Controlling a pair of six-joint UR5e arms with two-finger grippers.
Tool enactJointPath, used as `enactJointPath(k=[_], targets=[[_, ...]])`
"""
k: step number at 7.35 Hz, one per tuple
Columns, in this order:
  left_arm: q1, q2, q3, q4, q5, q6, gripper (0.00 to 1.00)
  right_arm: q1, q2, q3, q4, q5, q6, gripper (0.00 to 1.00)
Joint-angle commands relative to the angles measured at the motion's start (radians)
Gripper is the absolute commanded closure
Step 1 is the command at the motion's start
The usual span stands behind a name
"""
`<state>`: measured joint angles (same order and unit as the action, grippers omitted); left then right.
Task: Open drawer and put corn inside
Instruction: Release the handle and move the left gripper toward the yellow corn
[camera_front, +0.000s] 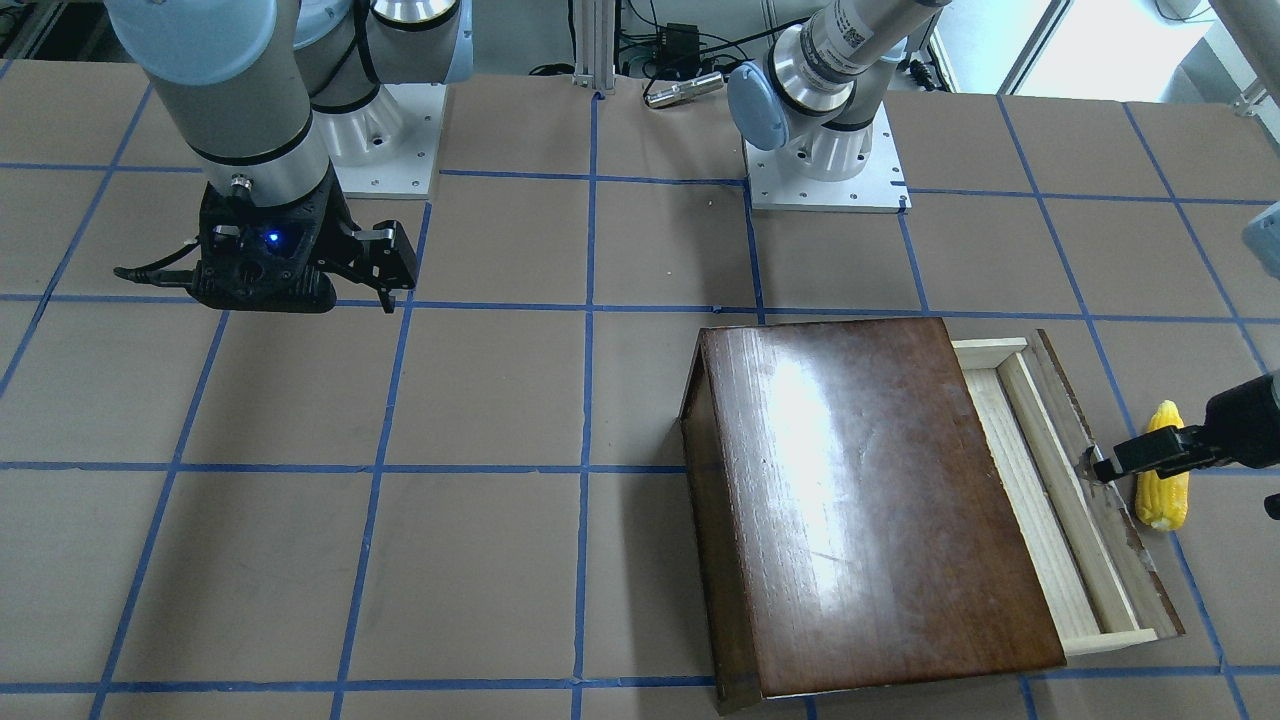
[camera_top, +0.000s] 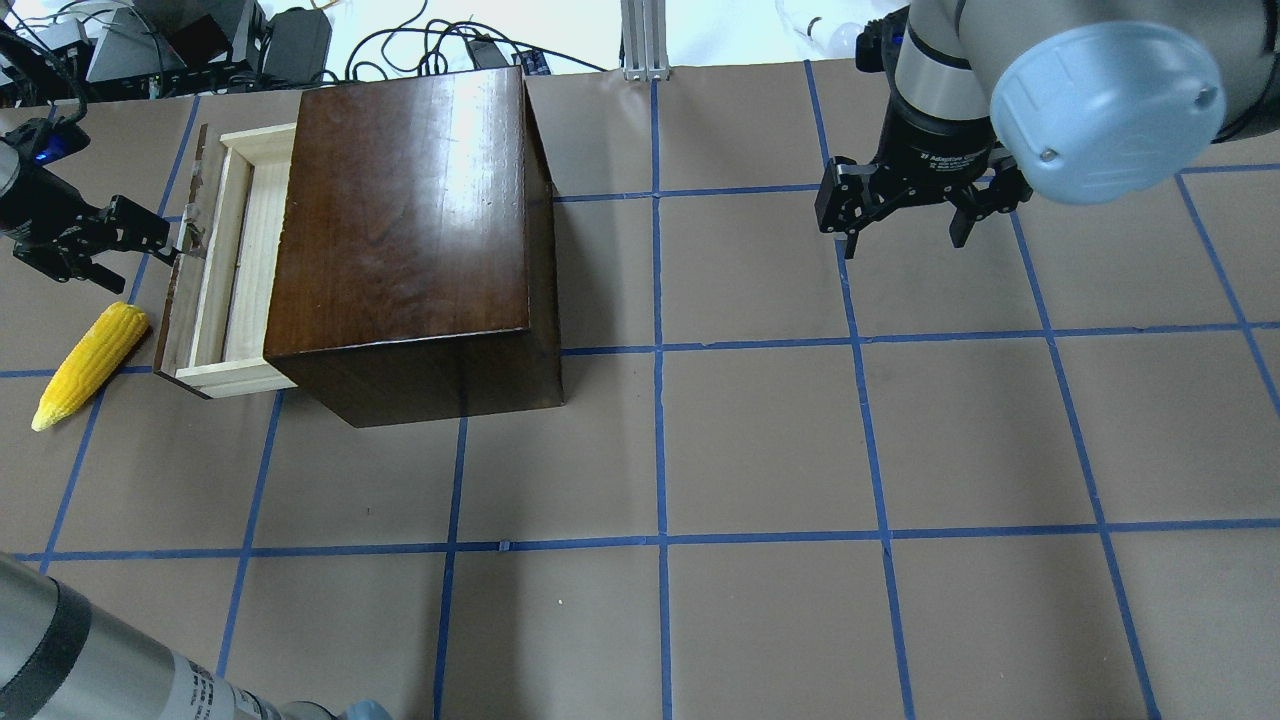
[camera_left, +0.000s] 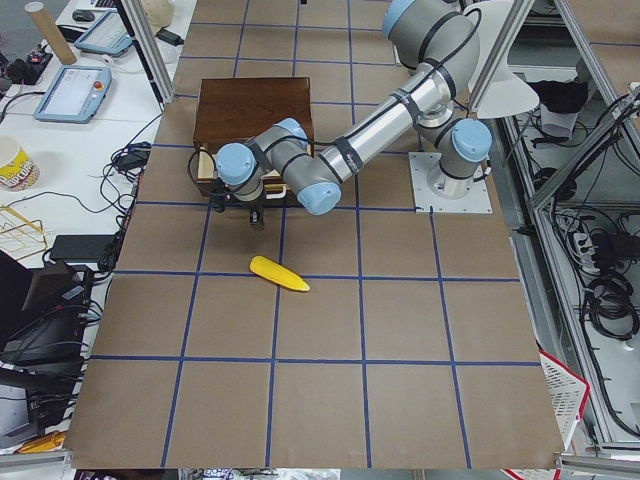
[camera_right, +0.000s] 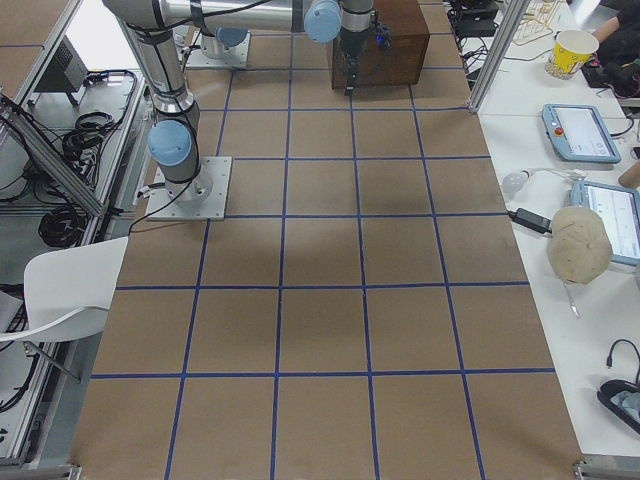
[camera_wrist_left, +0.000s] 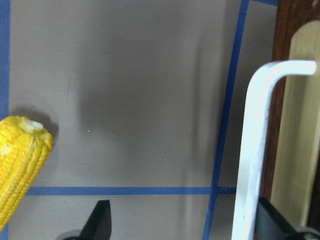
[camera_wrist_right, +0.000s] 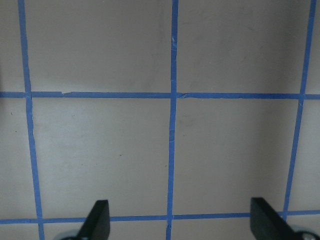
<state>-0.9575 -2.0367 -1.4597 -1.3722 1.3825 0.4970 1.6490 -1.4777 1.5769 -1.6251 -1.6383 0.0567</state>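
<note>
From over the robot's shoulders the drawer (camera_top: 235, 250) stood partly out of the dark box (camera_top: 400, 200) with its pale tray showing. The corn (camera_top: 90, 362) lay on the table (camera_top: 760, 430) past the drawer's front panel, near it but not touching, blunt end toward the box and point angled away. That view did not make plain how the left gripper (camera_wrist_left: 187, 222) met the metal pull (camera_wrist_left: 252, 150), but its own wrist camera did: the fingers (camera_wrist_left: 102, 220) were spread wide, the pull stood just inside the one nearer the box, and they gripped nothing. The same camera caught only the corn's blunt end, off beyond the finger farther from the box and outside the gripper's span. Seen from across the table, one black finger crossed in front of the corn, whereas the camera at the table's end on the robot's left showed the corn lying clear of the gripper, on the side away from the box. From the opposite end the box hid both drawer and corn. The right gripper (camera_top: 905, 240) hung above the table well apart from the box, on the side opposite the drawer, its fingers wide too, with blue tape lines under them in its wrist view.
</note>
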Motion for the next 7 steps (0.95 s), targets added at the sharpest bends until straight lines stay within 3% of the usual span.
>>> enactJointPath(k=[1,2,5,7], targets=[[-0.001,0.022,0.018,-0.024,0.001,0.0,0.0,0.0,0.0,0.0,0.001,0.0,0.0,0.0],[-0.003,0.036,0.019,-0.028,0.025,0.0,0.0,0.0,0.0,0.0,0.001,0.0,0.0,0.0],[0.022,0.059,0.019,-0.01,0.182,0.232,0.0,0.0,0.0,0.002,-0.001,0.0,0.0,0.0],[0.048,0.037,0.01,0.063,0.191,0.334,0.0,0.0,0.0,0.0,0.001,0.0,0.0,0.0]])
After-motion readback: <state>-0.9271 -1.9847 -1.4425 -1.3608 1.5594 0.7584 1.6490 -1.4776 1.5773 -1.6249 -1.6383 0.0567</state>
